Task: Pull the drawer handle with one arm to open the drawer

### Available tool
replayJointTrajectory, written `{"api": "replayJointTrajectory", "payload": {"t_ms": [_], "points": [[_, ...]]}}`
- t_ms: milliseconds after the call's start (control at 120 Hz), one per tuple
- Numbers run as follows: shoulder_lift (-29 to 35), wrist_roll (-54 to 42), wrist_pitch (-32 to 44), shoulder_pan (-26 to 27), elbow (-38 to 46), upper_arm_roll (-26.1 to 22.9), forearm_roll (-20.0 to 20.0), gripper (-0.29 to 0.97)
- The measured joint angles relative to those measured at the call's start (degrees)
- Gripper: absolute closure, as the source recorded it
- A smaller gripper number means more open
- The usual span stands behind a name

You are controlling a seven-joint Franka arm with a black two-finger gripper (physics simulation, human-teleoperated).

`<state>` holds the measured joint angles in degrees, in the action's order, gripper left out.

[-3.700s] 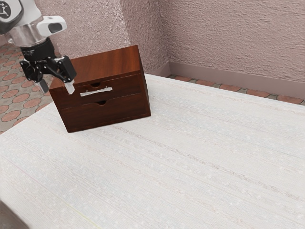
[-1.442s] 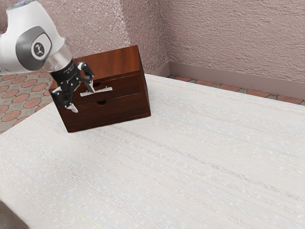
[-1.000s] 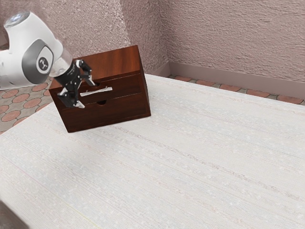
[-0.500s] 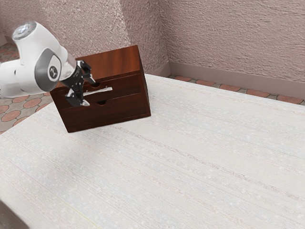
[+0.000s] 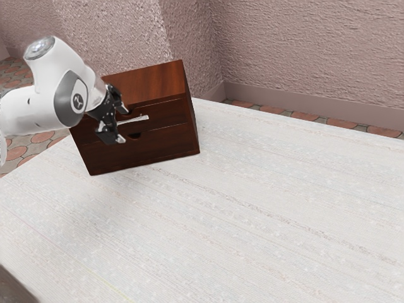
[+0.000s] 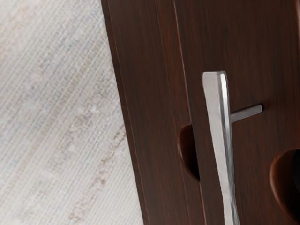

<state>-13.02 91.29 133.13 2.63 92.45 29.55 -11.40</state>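
The handle (image 5: 134, 118), one silver bar, lies across the upper drawer (image 5: 167, 113) of a wooden cabinet (image 5: 151, 82) at the bench's far left. The wrist view shows the bar (image 6: 219, 140) standing off the dark front on a thin post (image 6: 246, 112), with a gap behind it. That front sits flush with the lower drawer (image 5: 158, 142). There are two drawers, each with one half-round notch, and one bar.

The pincer (image 5: 118, 124) is at the bar's left end, spread wide, one finger above and one below; it grips nothing.

The cabinet's left side is close to the bench's (image 5: 252, 208) left edge. Broad bench surface runs near and right of the fronts. A wall (image 5: 303, 44) rises just behind.
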Motion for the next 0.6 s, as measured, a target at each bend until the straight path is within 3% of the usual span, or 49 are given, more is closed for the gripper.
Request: {"api": "replayJointTrajectory", "payload": {"t_ms": [600], "points": [[-2.13, 5.05, 1.24, -0.94, -0.26, -0.02, -0.18, 0.03]]}}
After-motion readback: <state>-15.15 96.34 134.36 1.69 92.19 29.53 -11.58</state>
